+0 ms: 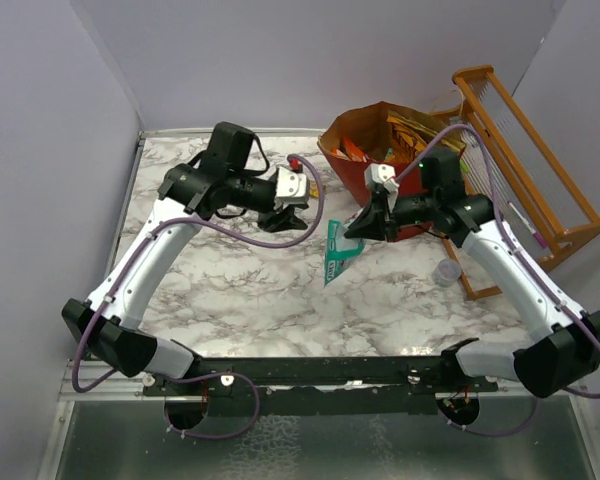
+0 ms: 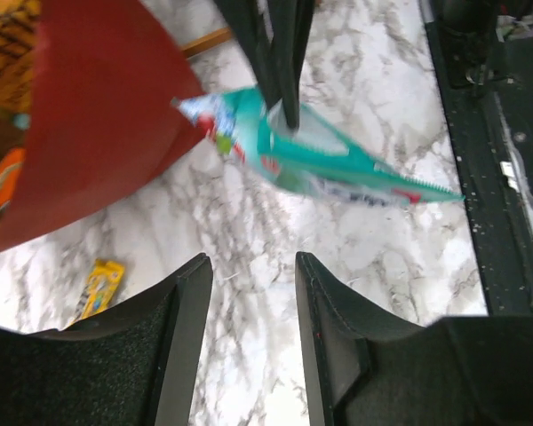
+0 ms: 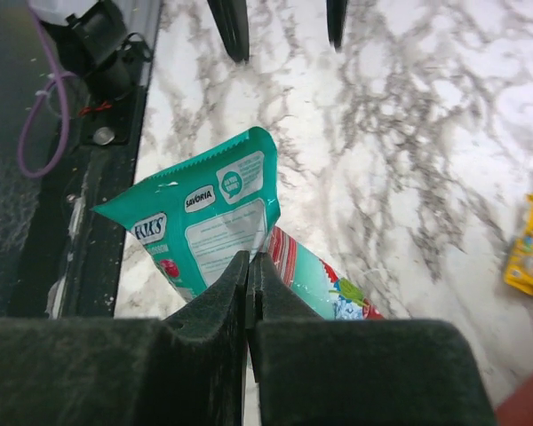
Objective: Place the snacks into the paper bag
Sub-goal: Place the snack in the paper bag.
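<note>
The pouch [image 3: 204, 222] in my right gripper [image 3: 249, 259] was teal, with a white label panel, white lettering and a red-striped patch beside a small green-and-red picture. The paper bag [image 2: 98, 115] was deep red outside and brown inside, and the table [image 1: 250, 290] was white marble veined in grey. A small bar [image 2: 101, 286] was bright yellow, my fingers [image 2: 182, 355] matte black, and the rack [image 1: 475, 74] orange wood.
</note>
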